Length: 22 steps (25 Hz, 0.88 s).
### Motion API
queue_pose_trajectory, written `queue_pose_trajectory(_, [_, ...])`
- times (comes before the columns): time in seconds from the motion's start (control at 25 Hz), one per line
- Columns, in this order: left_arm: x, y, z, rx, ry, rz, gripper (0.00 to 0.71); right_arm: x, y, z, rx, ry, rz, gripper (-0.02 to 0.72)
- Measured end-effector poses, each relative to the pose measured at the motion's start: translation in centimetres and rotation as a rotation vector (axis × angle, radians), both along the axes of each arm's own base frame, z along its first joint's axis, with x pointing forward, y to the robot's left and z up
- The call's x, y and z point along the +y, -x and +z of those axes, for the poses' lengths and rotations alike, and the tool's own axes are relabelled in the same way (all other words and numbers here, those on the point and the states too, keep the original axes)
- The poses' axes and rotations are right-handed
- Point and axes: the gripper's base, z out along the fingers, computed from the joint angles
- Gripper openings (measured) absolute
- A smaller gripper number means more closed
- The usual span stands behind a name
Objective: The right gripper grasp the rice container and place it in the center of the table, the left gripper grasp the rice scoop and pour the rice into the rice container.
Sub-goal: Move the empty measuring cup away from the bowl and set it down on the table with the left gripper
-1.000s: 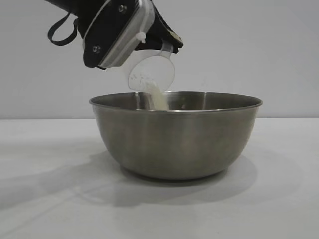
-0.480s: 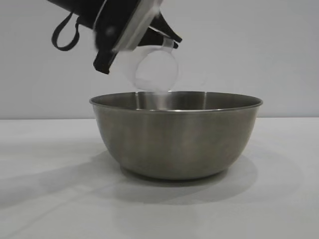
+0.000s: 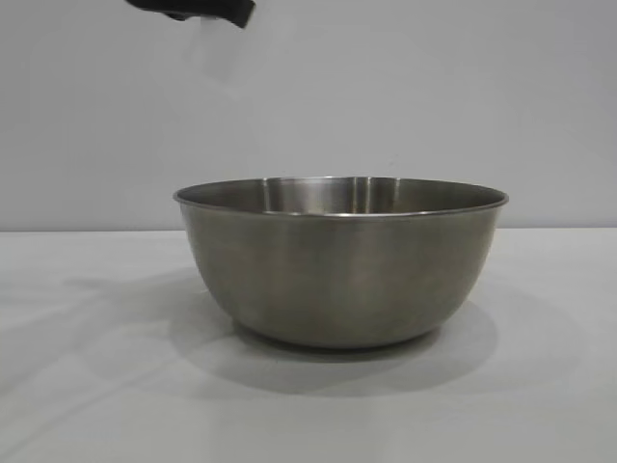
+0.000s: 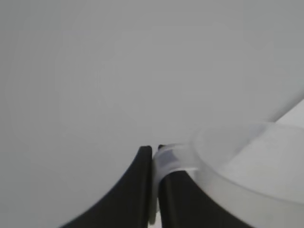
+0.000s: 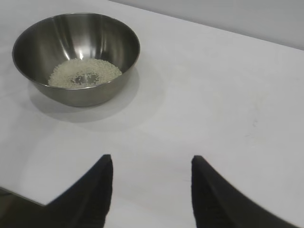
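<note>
The round, shiny steel rice container (image 5: 76, 54) sits on my white bench (image 5: 213, 95), with rice (image 5: 84, 73) inside. My left gripper (image 4: 153, 161) pinches the clear plastic rice scoop (image 4: 247, 166). My right gripper (image 5: 151, 164) has its jaws apart, empty.

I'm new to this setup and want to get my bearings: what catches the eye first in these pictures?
The big steel rice container dominates the middle of the white table, with a pale layer of rice in its bottom. High above its left side, the left gripper pinches the clear rice scoop by its handle. The right gripper hangs open, well back from the bowl.
</note>
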Motion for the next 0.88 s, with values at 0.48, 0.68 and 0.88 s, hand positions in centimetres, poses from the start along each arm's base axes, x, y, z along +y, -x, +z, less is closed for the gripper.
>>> queue_pose_trajectory(0.48, [8.7,1.9,-5.8,0.193,0.157,0.057,0.0,0.0,0.0,0.0,0.0,0.0,0.0,0.356])
queue_pose_trajectory(0.68, [8.5,1.6,-8.7,0.241,0.139,0.042,0.0,0.0,0.0,0.0,0.0,0.0,0.0,0.356])
queue_pose_trajectory(0.88, [8.4,1.5,-12.0,0.285,0.135,0.044,0.0,0.0,0.0,0.0,0.0,0.0,0.0,0.356])
